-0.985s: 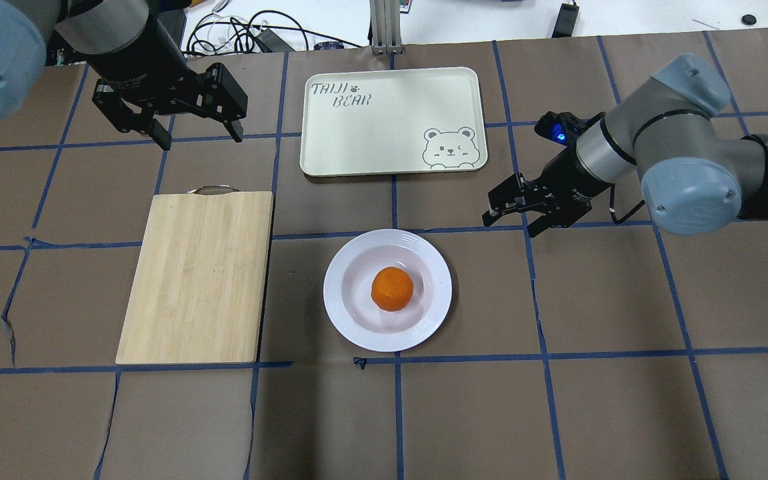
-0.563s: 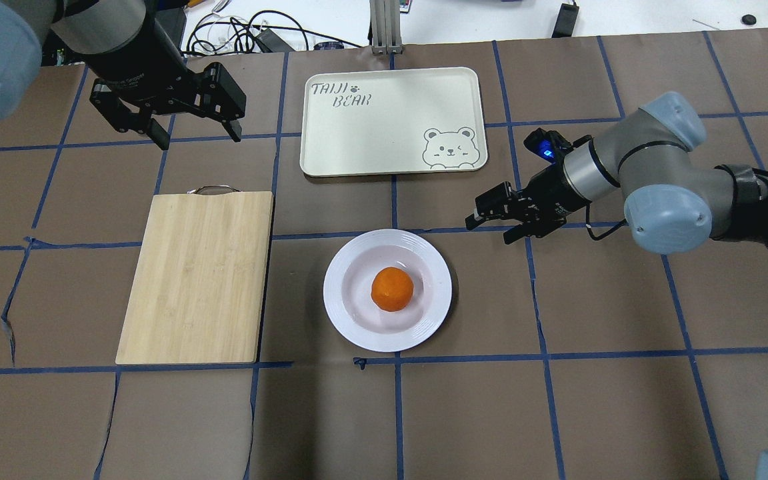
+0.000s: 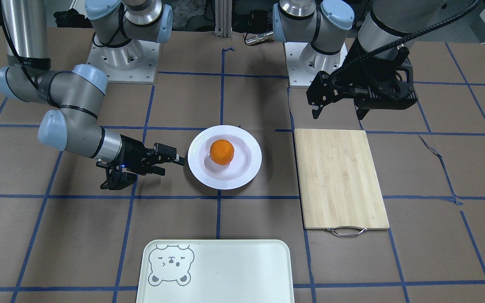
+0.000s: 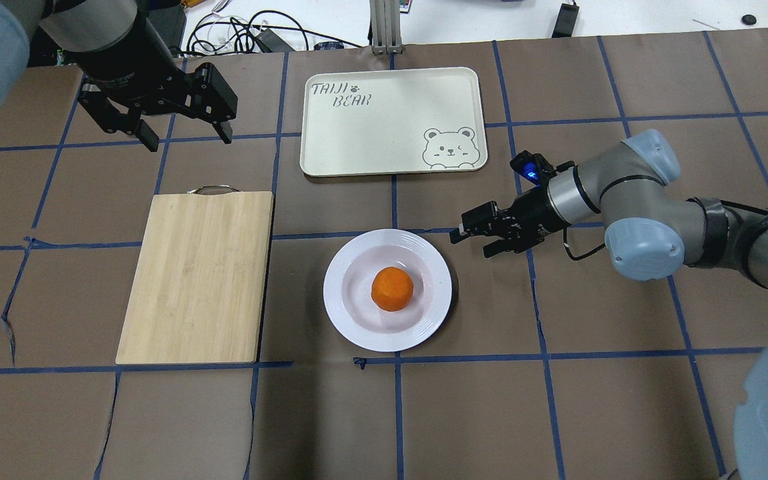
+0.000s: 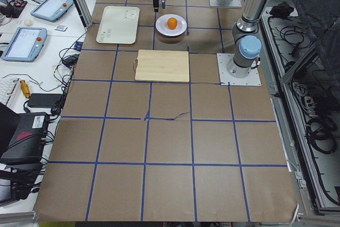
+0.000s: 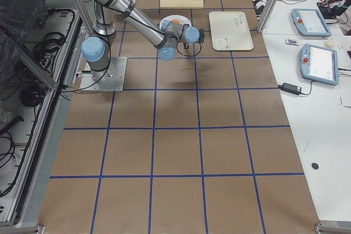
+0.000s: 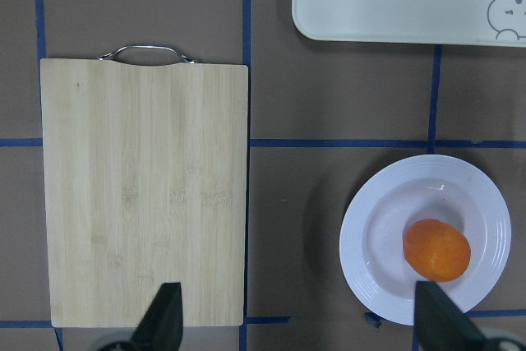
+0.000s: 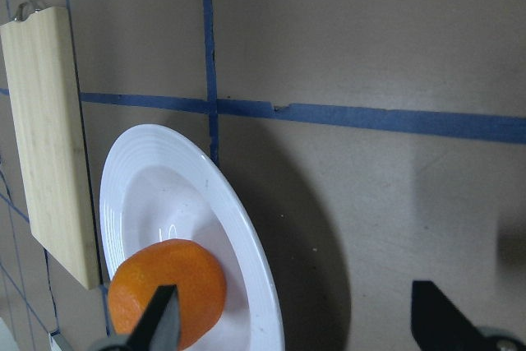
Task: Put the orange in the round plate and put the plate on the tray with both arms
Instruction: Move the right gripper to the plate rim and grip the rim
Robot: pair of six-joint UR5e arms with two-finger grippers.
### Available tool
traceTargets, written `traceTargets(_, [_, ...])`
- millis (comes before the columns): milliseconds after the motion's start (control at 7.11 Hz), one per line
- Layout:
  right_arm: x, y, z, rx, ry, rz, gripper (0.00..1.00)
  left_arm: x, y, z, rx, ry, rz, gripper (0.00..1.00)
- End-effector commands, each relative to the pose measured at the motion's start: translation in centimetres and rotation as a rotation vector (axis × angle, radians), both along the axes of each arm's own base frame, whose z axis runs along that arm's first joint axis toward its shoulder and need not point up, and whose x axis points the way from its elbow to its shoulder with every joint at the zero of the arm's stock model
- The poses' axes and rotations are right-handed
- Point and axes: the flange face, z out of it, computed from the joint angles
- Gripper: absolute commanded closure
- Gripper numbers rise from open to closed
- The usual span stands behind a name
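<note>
Brown counter (image 4: 557,413) gridded with blue tape (image 4: 398,413), cables (image 4: 251,33) at its far edge. Tray (image 4: 391,133) lettered "TAIJI BEAR". Orange (image 4: 392,289) rests in the round plate (image 4: 351,313), apart from the tray. Left claw (image 4: 188,140) and right claw (image 4: 471,245): both spread, empty.

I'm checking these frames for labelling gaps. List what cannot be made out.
Tray: front-facing view, lower part cut off by the bottom edge.
Round plate: right wrist view, lower part cut off by the bottom edge.
Orange: same view, bottom hidden behind the right gripper's fingertip.
Left gripper: left wrist view, only fingertips show.
</note>
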Motion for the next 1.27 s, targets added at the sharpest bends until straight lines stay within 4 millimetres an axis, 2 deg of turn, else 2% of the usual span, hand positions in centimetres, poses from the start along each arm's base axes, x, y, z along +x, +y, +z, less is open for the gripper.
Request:
traceTargets(0, [1.3,0.2,-1.2,0.025,-0.035,0.013,0.01,1.1,0.2,0.1,0.025,-0.007,0.019,0.00])
traceTargets(563, [4.6,0.5,-3.4,0.033,-0.014,0.064,0.07,1.0,0.2,0.2,0.020,-0.004,0.016,0.00])
traceTargets(844, [5.1,0.5,-3.3,0.018,-0.005,0.060,0.19,1.0,0.2,0.2,0.020,-0.004,0.016,0.00])
traceTargets(1126, [6.3,0.8,-3.2,0.016,-0.004,0.084,0.24,1.1,0.1,0.3,0.019,-0.004,0.017,0.00])
